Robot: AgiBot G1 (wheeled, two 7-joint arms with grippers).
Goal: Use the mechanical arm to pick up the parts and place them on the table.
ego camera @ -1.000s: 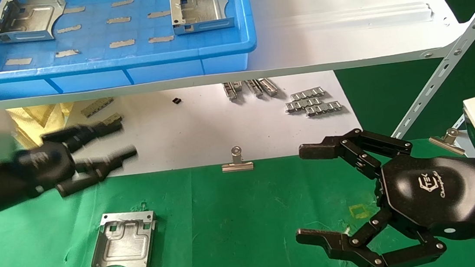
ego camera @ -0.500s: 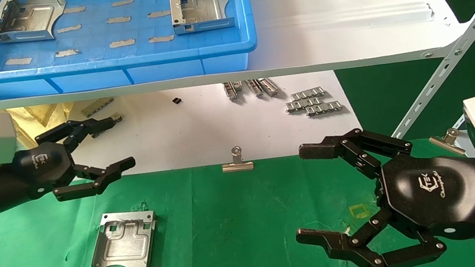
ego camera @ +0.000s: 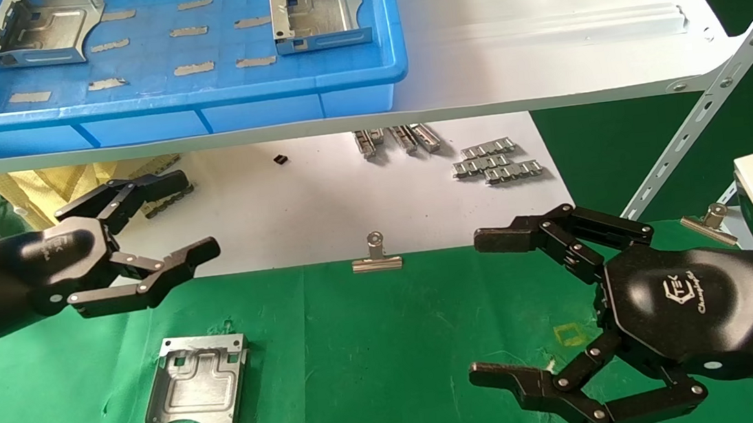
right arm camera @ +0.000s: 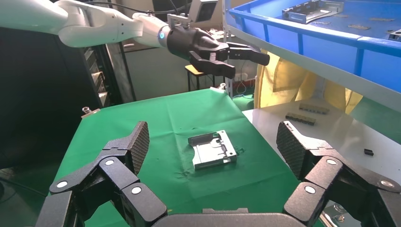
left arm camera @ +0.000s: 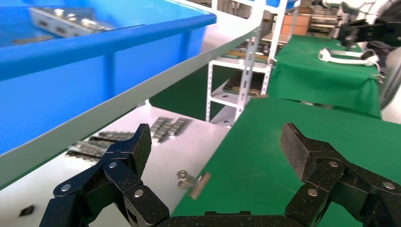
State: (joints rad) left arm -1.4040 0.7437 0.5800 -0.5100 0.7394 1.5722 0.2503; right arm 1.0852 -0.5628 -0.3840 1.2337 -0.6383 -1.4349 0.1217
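While the fingers (ego camera: 174, 265) of the left hand (ego camera: 137, 238) are spread wide and hold nothing, two brackets wait above them in the blue tray (ego camera: 166, 107) on the white shelf (ego camera: 541, 50). One bracket (ego camera: 42, 28) lies at the tray's left end, almost straight above this hand; the other bracket (ego camera: 318, 11) lies at the tray's right end. I judge the left hand is the nearer one for either of them. A third bracket (ego camera: 197, 381) is already flat on the green table (ego camera: 377, 363), below and a little right of the left fingers. The right hand (ego camera: 566, 317) hovers over the table's right part, wide open and empty too. On its black back a white logo (ego camera: 687, 292) reads partly like "Champion"; I cannot read it surely.
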